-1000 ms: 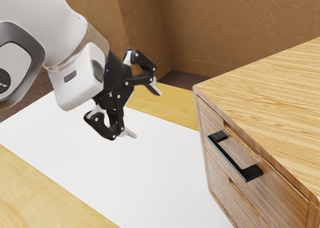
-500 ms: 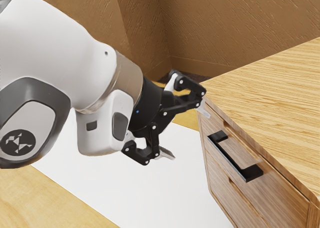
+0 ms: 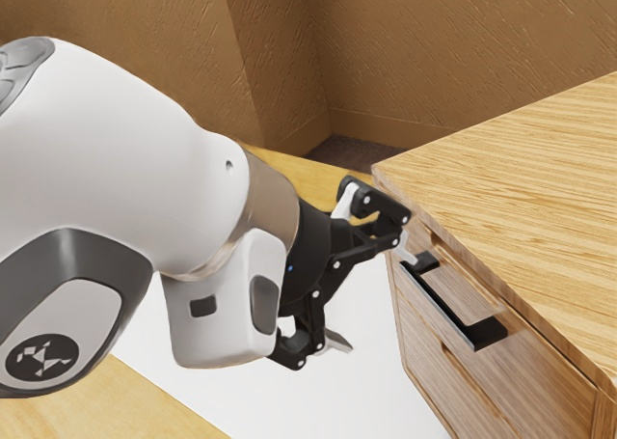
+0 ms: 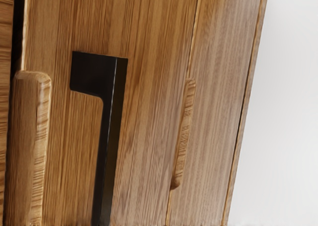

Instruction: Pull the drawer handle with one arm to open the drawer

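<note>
- The gripper [image 3: 374, 300] is hanging wide open, holding nothing, with its upper finger [image 3: 401, 242] lying just beside the near end of the drawer handle [image 3: 455, 302]. I cannot tell whether they are touching.
- The black handle is sitting on the top drawer [image 3: 540, 371] of the wooden cabinet [image 3: 521, 159], and the drawer front is lying flush.
- The cabinet is standing by a white mat [image 3: 386, 396] on the desk [image 3: 164, 412].

White-and-grey arm [image 3: 125, 217], black hand [image 3: 377, 302]

A light wooden table [image 3: 154, 407] is carrying a white sheet [image 3: 386, 393] lying flat across it, and a wooden drawer cabinet [image 3: 511, 159] is standing at the exterior view's right.
</note>
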Motion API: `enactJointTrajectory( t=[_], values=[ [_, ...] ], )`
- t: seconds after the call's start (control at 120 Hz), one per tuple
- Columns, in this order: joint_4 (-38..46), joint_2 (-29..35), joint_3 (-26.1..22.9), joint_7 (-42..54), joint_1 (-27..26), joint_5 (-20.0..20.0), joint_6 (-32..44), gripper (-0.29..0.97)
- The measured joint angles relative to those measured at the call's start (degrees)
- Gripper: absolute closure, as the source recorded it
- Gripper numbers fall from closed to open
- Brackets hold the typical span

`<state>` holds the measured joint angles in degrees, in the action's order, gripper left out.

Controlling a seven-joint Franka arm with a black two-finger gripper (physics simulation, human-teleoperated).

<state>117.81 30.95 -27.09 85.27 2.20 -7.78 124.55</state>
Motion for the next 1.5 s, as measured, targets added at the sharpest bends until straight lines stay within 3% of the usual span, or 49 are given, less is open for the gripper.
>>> enactJointTrajectory(
  t=[0.1,0.283,0.467,0.933,1.25,1.35,1.5],
  values=[
    [1.1,0.3,0.0,-1.3,-0.1,0.0,-0.1,0.04],
    [1.3,-0.5,0.0,-2.5,0.1,0.0,3.0,0.22],
    [1.0,-2.9,0.7,-3.1,0.6,-0.1,6.7,0.30],
    [0.9,-6.4,0.0,-4.0,-0.3,-2.0,10.6,0.33],
    [2.2,-7.6,0.1,-4.6,-0.8,-6.6,11.5,0.28],
    [3.4,-6.9,0.1,-4.7,-0.8,-6.7,11.4,0.37],
    [3.7,-6.1,0.3,-4.8,-0.6,-6.9,11.6,0.61]
  ],
)
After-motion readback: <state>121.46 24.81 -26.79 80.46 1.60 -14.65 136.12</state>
